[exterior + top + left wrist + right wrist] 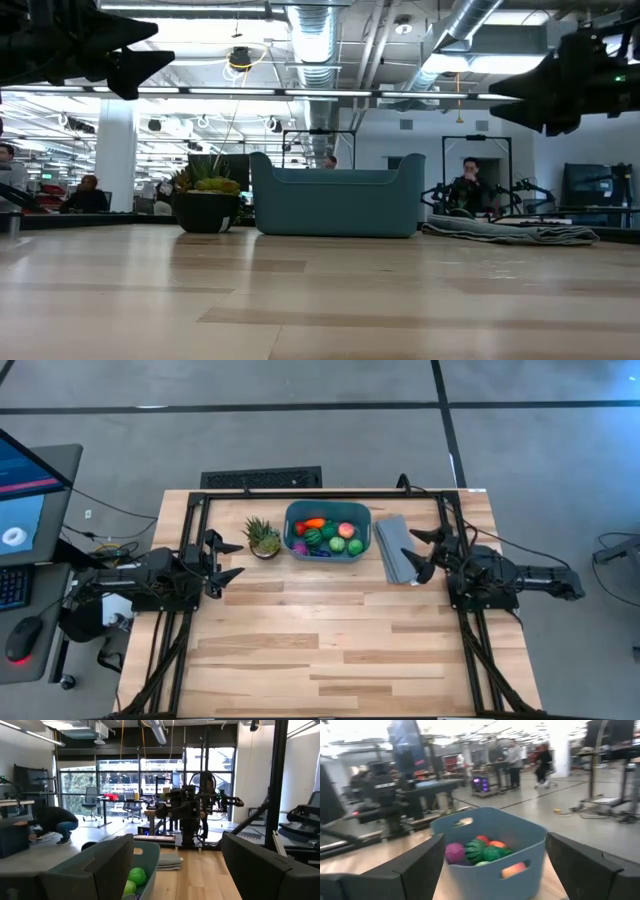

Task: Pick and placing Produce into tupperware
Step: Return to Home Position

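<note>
The teal-blue tupperware stands at the table's far middle and holds the produce: green balls, a striped watermelon, a peach, a strawberry, a carrot and a magenta piece. It also shows in the low view and the right wrist view, and its corner, with green balls, in the left wrist view. My left gripper is open and empty at the table's left, above the wood. My right gripper is open and empty at the table's right, over the grey slab's edge.
A spiky green potted plant stands just left of the tub. A flat grey ribbed slab lies right of it. The table's near half is bare wood. People sit and move in the room beyond the table.
</note>
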Motion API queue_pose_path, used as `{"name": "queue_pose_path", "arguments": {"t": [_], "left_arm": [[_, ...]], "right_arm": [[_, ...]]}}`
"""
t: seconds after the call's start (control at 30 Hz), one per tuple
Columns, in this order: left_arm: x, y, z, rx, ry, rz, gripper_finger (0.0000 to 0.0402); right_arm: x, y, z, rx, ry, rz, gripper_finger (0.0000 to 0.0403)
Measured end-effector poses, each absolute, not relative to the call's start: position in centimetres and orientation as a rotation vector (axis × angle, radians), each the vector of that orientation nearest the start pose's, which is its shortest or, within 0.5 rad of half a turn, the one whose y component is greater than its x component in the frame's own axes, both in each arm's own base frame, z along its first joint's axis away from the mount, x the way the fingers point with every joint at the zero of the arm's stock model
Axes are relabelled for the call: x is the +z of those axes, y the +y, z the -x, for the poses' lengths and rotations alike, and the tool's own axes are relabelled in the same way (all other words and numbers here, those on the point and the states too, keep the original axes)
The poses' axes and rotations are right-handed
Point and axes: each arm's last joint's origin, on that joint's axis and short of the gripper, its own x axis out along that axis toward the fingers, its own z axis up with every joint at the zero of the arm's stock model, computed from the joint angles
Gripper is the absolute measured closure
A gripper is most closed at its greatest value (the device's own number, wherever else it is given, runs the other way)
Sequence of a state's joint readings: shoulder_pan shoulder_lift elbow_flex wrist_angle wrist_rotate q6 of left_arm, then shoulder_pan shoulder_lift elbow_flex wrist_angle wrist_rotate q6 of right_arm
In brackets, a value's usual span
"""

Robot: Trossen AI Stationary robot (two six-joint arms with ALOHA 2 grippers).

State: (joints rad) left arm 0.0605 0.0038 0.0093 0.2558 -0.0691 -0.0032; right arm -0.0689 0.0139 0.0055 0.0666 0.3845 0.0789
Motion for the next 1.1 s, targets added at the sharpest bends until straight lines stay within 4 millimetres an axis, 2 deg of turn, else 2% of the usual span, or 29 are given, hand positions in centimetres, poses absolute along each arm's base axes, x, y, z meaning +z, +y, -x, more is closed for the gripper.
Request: {"name": "queue_pose_path", "arguments": {"t": [0.2,0.33,0.47,0.67,0.97,1.1], "left_arm": [[18.9,0.8,-9.4,0.128,-0.243,0.005,0.0113],[18.7,0.8,-9.5,0.128,-0.223,0.004,0.0113],[18.4,0.8,-9.5,0.127,-0.199,0.009,0.0113],[18.5,0.6,-9.5,0.082,-0.201,0.016,0.0113],[18.3,0.5,-9.6,0.046,-0.189,0.008,0.0113],[17.7,0.5,-9.7,0.014,-0.121,0.017,0.0113]], "right_arm": [[17.0,-1.4,-9.6,-0.381,-0.065,-0.103,0.0037],[16.8,-1.5,-9.7,-0.388,-0.014,0.017,0.0037],[16.9,-1.4,-9.7,-0.369,-0.026,-0.084,0.0037],[17.1,-0.7,-9.9,-0.132,-0.035,-0.044,0.0037],[16.6,-0.6,-9.9,-0.098,0.028,-0.061,0.0037],[16.5,-0.6,-9.9,-0.098,0.031,-0.033,0.0037]]}}
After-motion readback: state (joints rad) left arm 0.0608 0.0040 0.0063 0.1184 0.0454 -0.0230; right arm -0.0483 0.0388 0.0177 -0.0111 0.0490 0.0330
